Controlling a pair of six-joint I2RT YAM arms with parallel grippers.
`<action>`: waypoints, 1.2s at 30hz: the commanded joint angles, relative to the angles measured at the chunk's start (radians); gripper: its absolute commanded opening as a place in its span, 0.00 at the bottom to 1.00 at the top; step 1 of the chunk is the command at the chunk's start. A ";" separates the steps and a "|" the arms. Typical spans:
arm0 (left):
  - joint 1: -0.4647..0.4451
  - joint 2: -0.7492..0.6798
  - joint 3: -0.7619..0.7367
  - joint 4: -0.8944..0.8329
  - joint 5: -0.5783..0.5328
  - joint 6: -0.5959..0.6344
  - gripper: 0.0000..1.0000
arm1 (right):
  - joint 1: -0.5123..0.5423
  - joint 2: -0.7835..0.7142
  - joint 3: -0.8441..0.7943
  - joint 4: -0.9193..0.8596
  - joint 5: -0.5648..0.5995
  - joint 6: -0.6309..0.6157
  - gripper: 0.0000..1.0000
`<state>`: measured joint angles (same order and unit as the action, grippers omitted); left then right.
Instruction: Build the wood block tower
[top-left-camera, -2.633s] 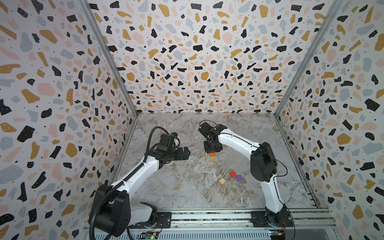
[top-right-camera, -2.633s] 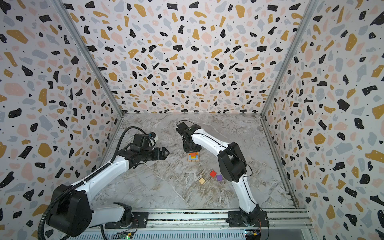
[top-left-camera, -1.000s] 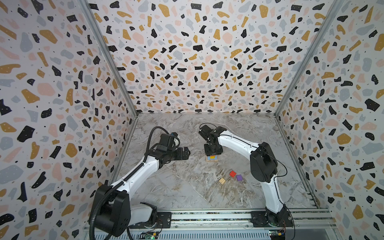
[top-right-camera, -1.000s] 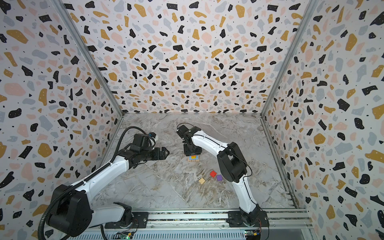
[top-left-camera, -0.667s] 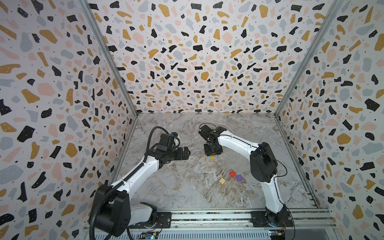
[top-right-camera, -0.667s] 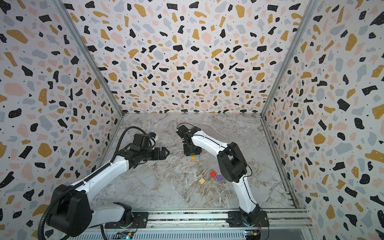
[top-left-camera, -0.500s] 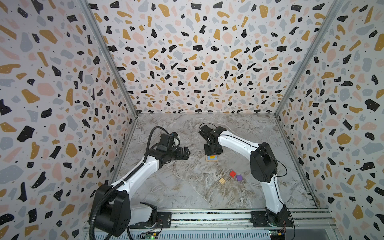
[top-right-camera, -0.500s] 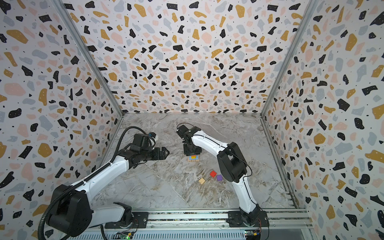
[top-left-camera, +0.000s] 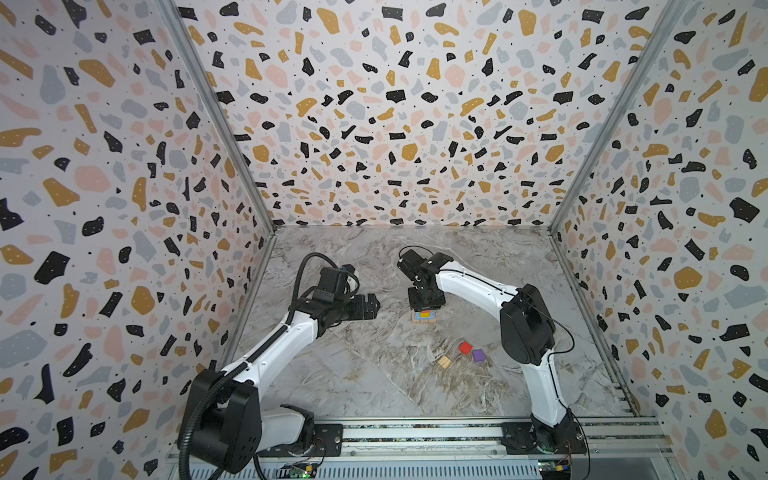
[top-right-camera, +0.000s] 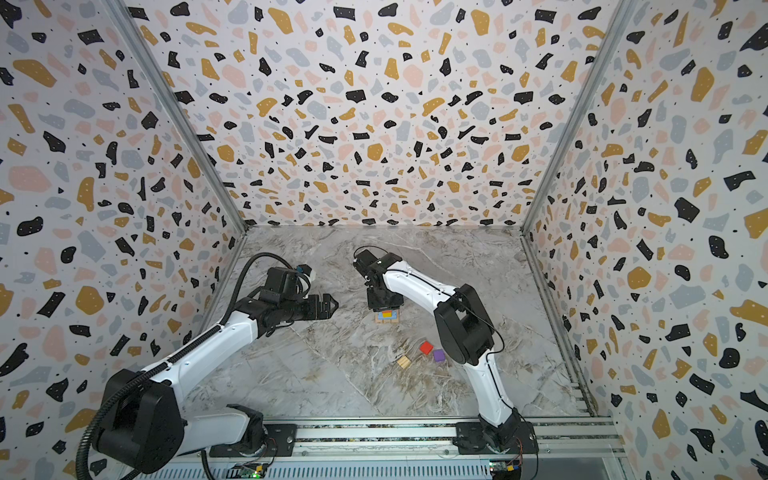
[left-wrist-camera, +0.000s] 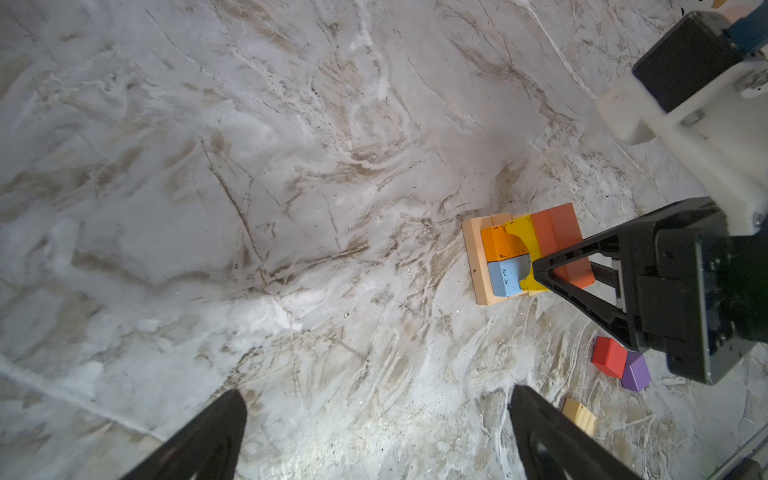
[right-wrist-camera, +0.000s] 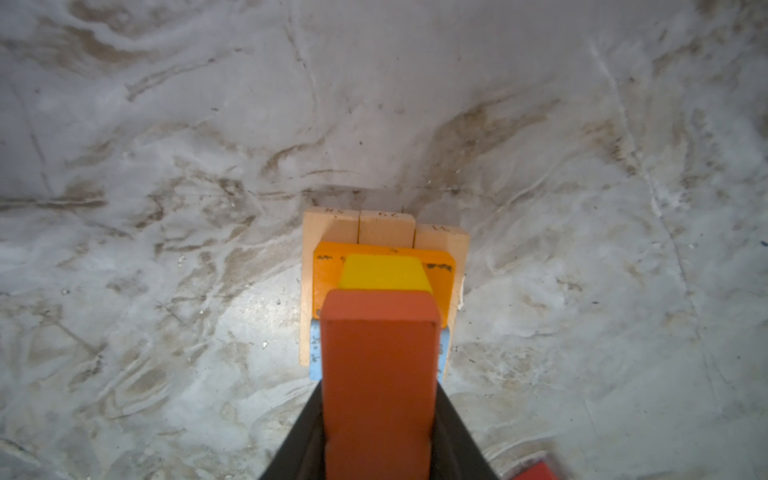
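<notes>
A: Where do we find the tower (top-left-camera: 424, 316)?
B: Mid-table on the marble tabletop (top-left-camera: 353, 386), right under the right gripper (top-left-camera: 426, 300). We count three tan blocks (right-wrist-camera: 332, 226) side by side as its base, an orange block (right-wrist-camera: 328, 270) and a blue block (left-wrist-camera: 505, 278) lying across them, and a yellow block (right-wrist-camera: 384, 272) on top.
A: And that gripper's jaws?
B: Clamped on a red-orange block (right-wrist-camera: 380, 374), one finger on each long side. It hangs directly over the yellow block, though we cannot tell whether the two touch.
A: What do we make of the left gripper (top-right-camera: 332, 307)?
B: It hovers left of the tower, well apart from it, jaws spread wide with only tabletop between them.
A: Any loose pieces?
B: Three, toward the front of the table: a red cube (top-left-camera: 465, 347) right next to a purple cube (top-left-camera: 478, 355), and a tan cube (top-left-camera: 444, 361) just beside them
</notes>
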<state>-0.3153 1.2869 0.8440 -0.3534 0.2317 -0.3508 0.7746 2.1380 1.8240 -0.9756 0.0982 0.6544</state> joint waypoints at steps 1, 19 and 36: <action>0.004 -0.012 -0.008 0.031 0.015 0.017 1.00 | 0.005 -0.049 0.004 -0.021 0.013 0.011 0.41; 0.009 -0.009 -0.008 0.030 0.011 0.017 1.00 | 0.012 -0.102 0.017 -0.054 0.045 -0.014 0.80; 0.010 -0.006 -0.010 0.030 0.010 0.015 1.00 | -0.015 0.017 0.170 -0.082 0.030 -0.052 0.73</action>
<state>-0.3141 1.2869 0.8440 -0.3531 0.2314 -0.3508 0.7696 2.1387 1.9625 -1.0187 0.1253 0.6167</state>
